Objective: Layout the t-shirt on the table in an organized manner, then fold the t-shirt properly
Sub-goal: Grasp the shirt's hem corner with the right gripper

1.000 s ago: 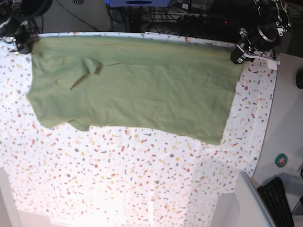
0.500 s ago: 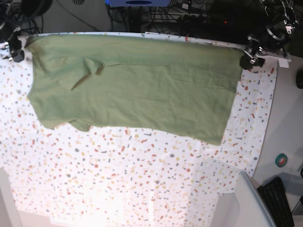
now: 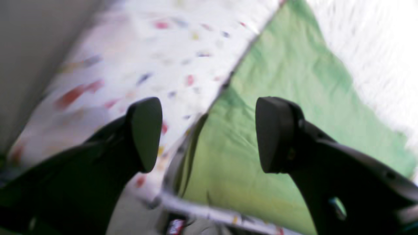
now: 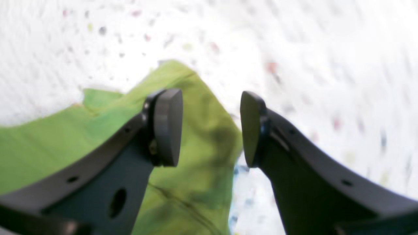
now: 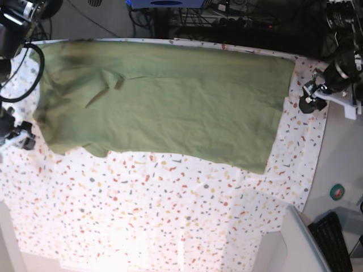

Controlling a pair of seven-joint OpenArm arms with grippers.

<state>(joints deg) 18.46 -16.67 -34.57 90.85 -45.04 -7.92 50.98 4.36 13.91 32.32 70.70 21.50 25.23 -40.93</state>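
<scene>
The olive-green t-shirt (image 5: 170, 102) lies spread flat across the far half of the speckled table (image 5: 170, 215), with a small crease near its left sleeve. My left gripper (image 5: 311, 97) hovers just off the shirt's right edge, open and holding nothing. In the left wrist view its fingers (image 3: 145, 133) stand wide over the shirt's edge (image 3: 261, 114) and the table (image 3: 147, 49). My right gripper (image 5: 19, 137) is beside the shirt's left lower corner, open and empty. The right wrist view shows the right gripper (image 4: 210, 129) above the shirt's corner (image 4: 196, 98).
A grey bin (image 5: 295, 243) and a black keyboard (image 5: 332, 238) sit at the near right. A small round teal object (image 5: 337, 191) lies on the plain grey surface to the right. Cables and equipment (image 5: 227, 20) crowd the far edge.
Both grippers have left the shirt's far corners and moved toward the near side, just off its left and right edges. The left gripper has opened. The shirt has stayed flat.
</scene>
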